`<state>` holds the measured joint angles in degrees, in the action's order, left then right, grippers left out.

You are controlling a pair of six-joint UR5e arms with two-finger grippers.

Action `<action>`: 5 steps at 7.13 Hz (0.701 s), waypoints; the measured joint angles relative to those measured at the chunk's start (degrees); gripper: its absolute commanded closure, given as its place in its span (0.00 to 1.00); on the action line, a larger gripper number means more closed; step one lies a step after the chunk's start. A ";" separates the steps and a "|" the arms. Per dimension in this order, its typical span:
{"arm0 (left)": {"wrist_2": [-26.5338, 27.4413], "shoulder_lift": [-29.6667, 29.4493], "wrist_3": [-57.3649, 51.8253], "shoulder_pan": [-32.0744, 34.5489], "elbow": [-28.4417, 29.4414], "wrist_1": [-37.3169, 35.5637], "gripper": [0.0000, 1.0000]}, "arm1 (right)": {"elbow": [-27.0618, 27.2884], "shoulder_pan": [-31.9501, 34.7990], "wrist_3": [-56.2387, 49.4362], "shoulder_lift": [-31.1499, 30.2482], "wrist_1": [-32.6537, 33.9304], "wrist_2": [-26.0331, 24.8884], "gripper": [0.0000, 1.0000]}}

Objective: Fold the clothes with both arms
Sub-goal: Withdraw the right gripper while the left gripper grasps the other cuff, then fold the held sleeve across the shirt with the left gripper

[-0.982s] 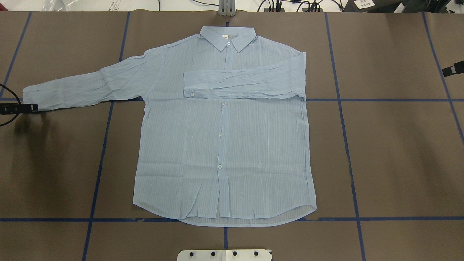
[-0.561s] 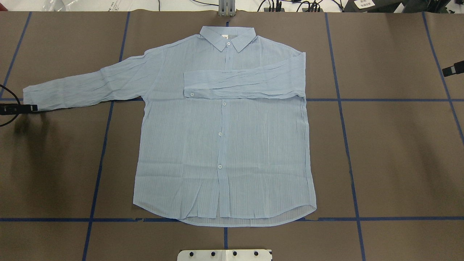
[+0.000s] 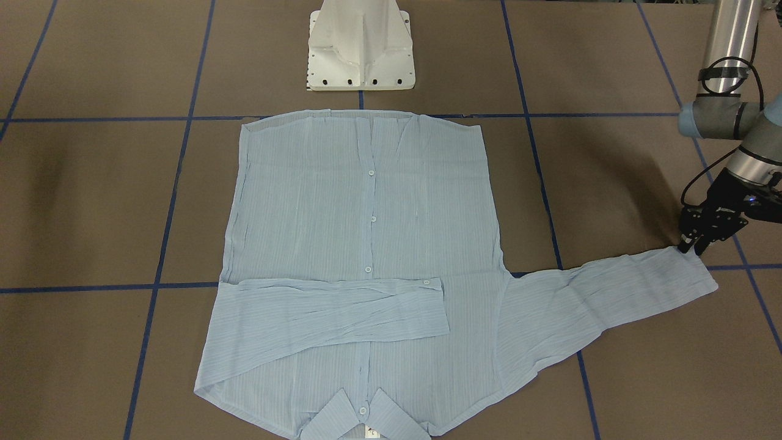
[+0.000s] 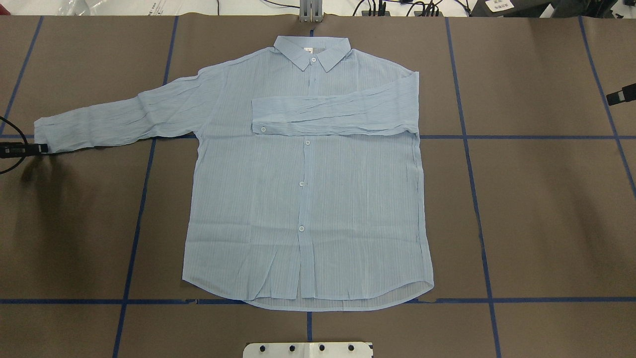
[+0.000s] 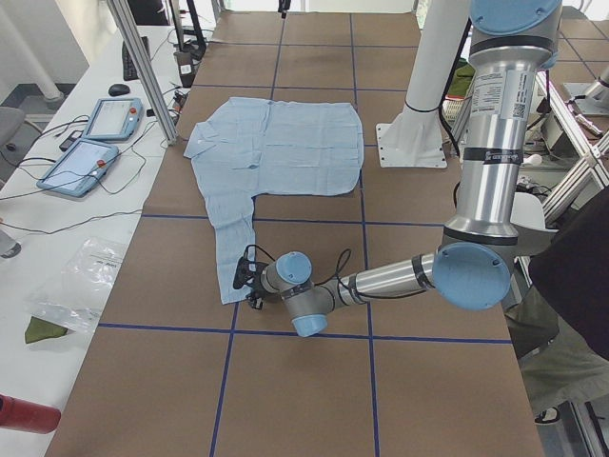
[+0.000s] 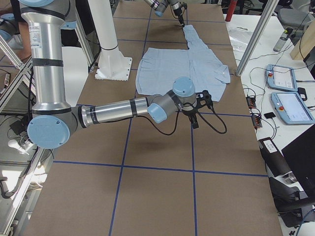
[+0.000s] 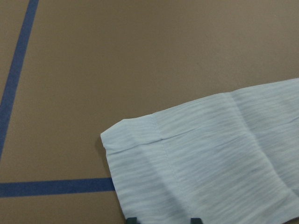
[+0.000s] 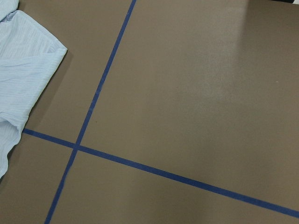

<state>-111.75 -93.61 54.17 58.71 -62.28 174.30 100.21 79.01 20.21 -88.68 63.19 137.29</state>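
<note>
**Left gripper (image 3: 690,247) on sleeve cuff**
Shirt (image 4: 308,199) lies flat, buttons up, at centre of overhead view; one sleeve folded across chest, the other stretched to left edge. Fingertips (image 7: 132,219) apart at that cuff. Right gripper (image 4: 621,94) at right edge, clear of shirt; it's fully open

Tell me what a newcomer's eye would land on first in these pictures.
The light blue striped shirt dominates, spread flat in the middle of the table with its collar away from the robot. Its folded sleeve lies across the chest, while the outstretched sleeve reaches toward the robot's left. There the left gripper sits low at the cuff's corner, and the right gripper hangs clear of the cloth on the opposite side.
</note>
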 measured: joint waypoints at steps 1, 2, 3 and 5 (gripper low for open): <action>-0.22 0.03 -0.02 0.01 -0.25 0.06 1.00 | -0.02 0.00 0.02 0.00 0.00 0.01 0.00; -0.70 0.10 -0.03 0.05 -1.28 0.00 1.00 | -0.02 0.00 0.08 0.00 0.00 0.06 0.00; -1.88 0.17 -0.23 0.21 -3.25 0.05 1.00 | -0.02 0.00 0.18 0.02 0.00 0.08 0.00; -3.78 0.19 -1.16 0.84 -10.53 1.23 1.00 | 0.06 0.00 0.50 0.07 0.00 0.09 0.00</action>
<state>-115.53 -93.42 53.01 59.55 -72.81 175.53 100.27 79.01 20.71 -88.61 63.19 137.37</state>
